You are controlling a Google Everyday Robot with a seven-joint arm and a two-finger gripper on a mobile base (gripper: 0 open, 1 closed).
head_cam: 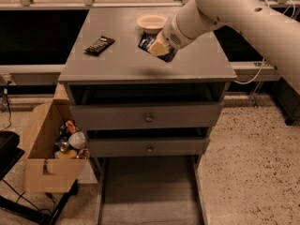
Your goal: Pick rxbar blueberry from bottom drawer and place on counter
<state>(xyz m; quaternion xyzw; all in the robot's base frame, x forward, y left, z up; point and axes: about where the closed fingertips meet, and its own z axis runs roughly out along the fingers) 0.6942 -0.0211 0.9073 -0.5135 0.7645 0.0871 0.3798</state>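
My gripper (158, 48) is at the end of the white arm, above the middle of the counter (117, 62). It is shut on the rxbar blueberry (147, 42), a dark navy packet that sticks out on both sides of the pale fingers. The packet hangs tilted a little above the counter top, just in front of the bowl. The bottom drawer (147, 191) is pulled out at the foot of the cabinet, and its grey floor is bare.
A pale bowl (151, 21) stands at the back of the counter. A longer black bar with white marks (99, 45) lies on the counter's left. Two upper drawers with round knobs (148, 118) are closed. An open cardboard box (51, 149) of items stands left of the cabinet.
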